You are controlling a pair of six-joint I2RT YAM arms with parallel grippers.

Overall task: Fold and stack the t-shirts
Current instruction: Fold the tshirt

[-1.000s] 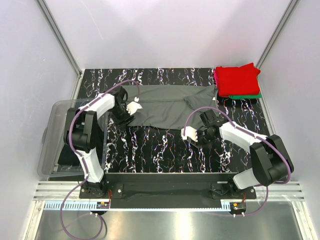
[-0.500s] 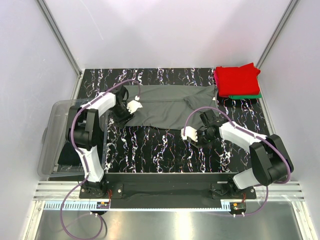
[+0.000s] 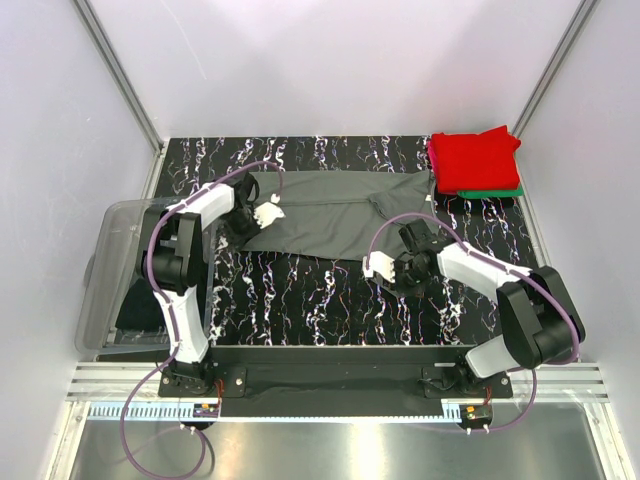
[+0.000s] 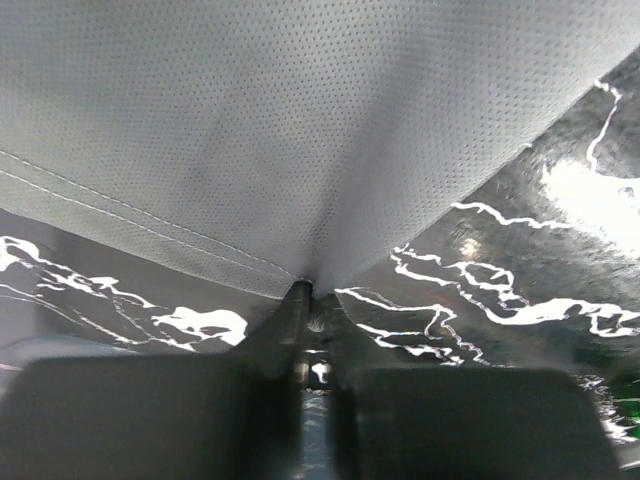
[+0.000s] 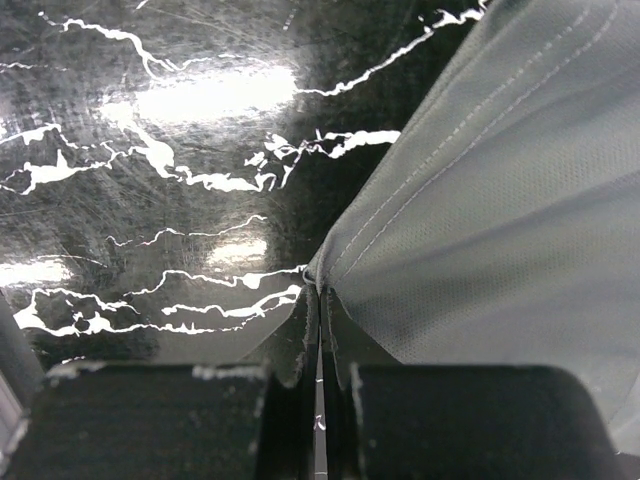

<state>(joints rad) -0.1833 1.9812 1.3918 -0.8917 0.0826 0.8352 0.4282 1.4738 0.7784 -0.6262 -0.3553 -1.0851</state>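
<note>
A dark grey t-shirt lies spread across the far half of the black marbled table. My left gripper is at its left edge. In the left wrist view that gripper is shut, with the stitched hem of the grey cloth pinched between its tips. My right gripper is at the shirt's near right corner. The right wrist view shows it shut on that hemmed corner. A folded red t-shirt lies on a green one at the far right corner.
A clear plastic tub stands off the table's left side, beside the left arm. White walls and metal rails close in the table at the back and sides. Bare marbled surface stretches between the shirt and the arm bases.
My left gripper went from open to shut on the shirt's left hem, having shifted slightly away from the near edge. The right gripper kept its grip and place.
</note>
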